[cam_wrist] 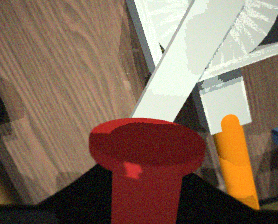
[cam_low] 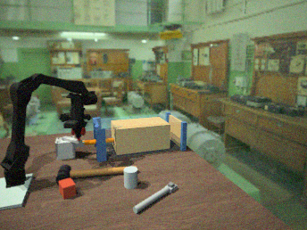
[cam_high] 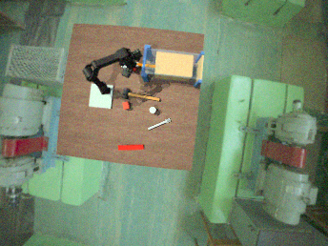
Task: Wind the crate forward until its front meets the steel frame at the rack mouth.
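Exterior view: I have the arm (cam_low: 27,87) arched over from its pale base plate (cam_low: 13,197) at the left of the worktop (cam_low: 214,198), with the gripper (cam_low: 78,127) pointing straight down over the grey winch (cam_low: 65,148). The gripper is pinching the red knob (cam_low: 80,131) of the winch handle (cam_wrist: 175,75). Through the wrist camera I see that knob (cam_wrist: 147,145) filling the lower middle of the picture, and the handle's pale grey bar running up and to the right across the top of the winch (cam_wrist: 225,95).

An orange strap (cam_low: 95,141) runs level from the winch through the blue steel frame (cam_low: 101,144) to the crate (cam_low: 140,135). The tan crate sits flat on the worktop between the near blue frame and a second blue frame (cam_low: 183,135) at the far end. From the top I see the crate's front close to the near frame (cam_high: 147,64), but I cannot tell whether they touch.

Nearer the camera lie a hammer (cam_low: 95,171) with a wooden shaft, a small red block (cam_low: 67,187), a white cylinder (cam_low: 130,176) and a grey metal bar (cam_low: 153,198). A flat red strip (cam_high: 131,147) lies well apart from them near the worktop's edge.
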You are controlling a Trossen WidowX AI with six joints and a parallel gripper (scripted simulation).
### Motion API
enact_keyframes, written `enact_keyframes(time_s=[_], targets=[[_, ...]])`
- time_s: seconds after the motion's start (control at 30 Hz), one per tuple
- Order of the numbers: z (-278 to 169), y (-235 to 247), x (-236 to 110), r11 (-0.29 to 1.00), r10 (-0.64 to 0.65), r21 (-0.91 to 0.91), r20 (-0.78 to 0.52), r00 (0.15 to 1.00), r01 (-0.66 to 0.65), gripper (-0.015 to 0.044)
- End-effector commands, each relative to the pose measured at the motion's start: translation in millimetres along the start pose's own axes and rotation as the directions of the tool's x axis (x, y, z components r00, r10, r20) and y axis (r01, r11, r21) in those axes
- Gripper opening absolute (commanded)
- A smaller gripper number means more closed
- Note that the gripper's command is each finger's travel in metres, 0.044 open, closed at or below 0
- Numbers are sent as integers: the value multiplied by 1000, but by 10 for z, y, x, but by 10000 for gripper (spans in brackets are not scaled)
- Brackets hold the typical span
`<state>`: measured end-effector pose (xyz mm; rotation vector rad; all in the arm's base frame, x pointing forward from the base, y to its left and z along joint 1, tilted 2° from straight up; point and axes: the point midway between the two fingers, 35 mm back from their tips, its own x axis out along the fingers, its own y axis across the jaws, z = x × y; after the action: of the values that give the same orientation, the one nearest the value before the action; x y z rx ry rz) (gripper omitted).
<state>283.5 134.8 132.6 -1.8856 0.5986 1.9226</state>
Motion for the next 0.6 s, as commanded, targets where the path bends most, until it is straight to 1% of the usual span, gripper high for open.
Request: enact_keyframes(time_s=[0.0,0.57], targets=[[-38,-150,9,1000,-30,0,-7,1000,30,0],[-62,-337,0,1000,-32,0,-7,999,32,0]])
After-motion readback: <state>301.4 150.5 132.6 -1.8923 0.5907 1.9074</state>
